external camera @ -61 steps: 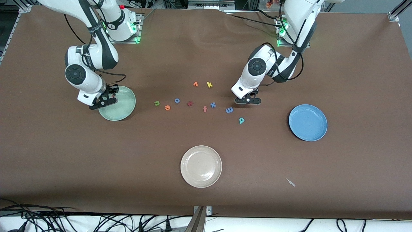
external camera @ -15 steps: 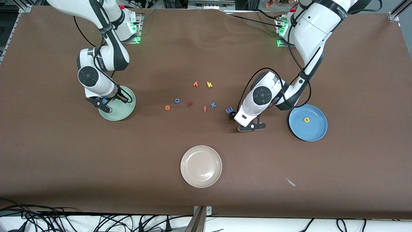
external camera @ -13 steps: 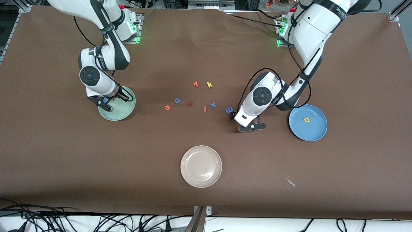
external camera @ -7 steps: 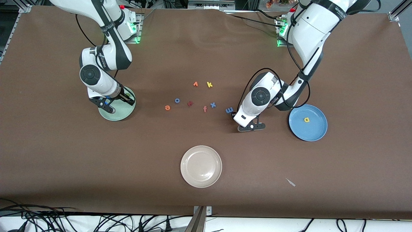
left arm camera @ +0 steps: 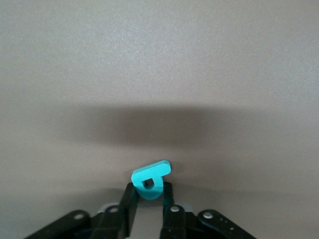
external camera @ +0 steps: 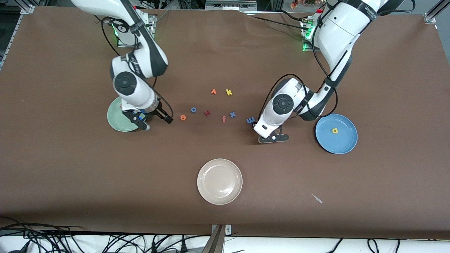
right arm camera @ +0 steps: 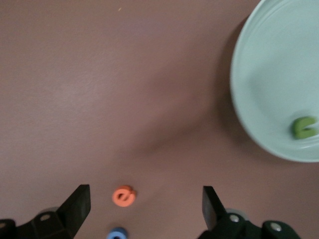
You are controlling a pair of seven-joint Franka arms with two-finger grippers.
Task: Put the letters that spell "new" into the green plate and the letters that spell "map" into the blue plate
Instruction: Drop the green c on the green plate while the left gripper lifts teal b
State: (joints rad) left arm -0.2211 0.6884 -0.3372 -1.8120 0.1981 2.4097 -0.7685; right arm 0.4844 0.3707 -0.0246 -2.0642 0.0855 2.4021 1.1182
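Left hand point(left arm camera: 147, 199) pinching teal "p" point(left arm camera: 150, 179)

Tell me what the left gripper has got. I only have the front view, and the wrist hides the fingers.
Observer: The left wrist view shows the left gripper shut on the teal letter p, pinched between its fingers.
Operator: Now check the green plate. The right arm covers part of it for me.
Observer: The right wrist view shows the green letter n lying in the green plate, close to its rim.
Operator: Report the right gripper too.
Observer: The right gripper is open over the table. In its wrist view, the orange letter e shows between the fingertips, touched by neither.
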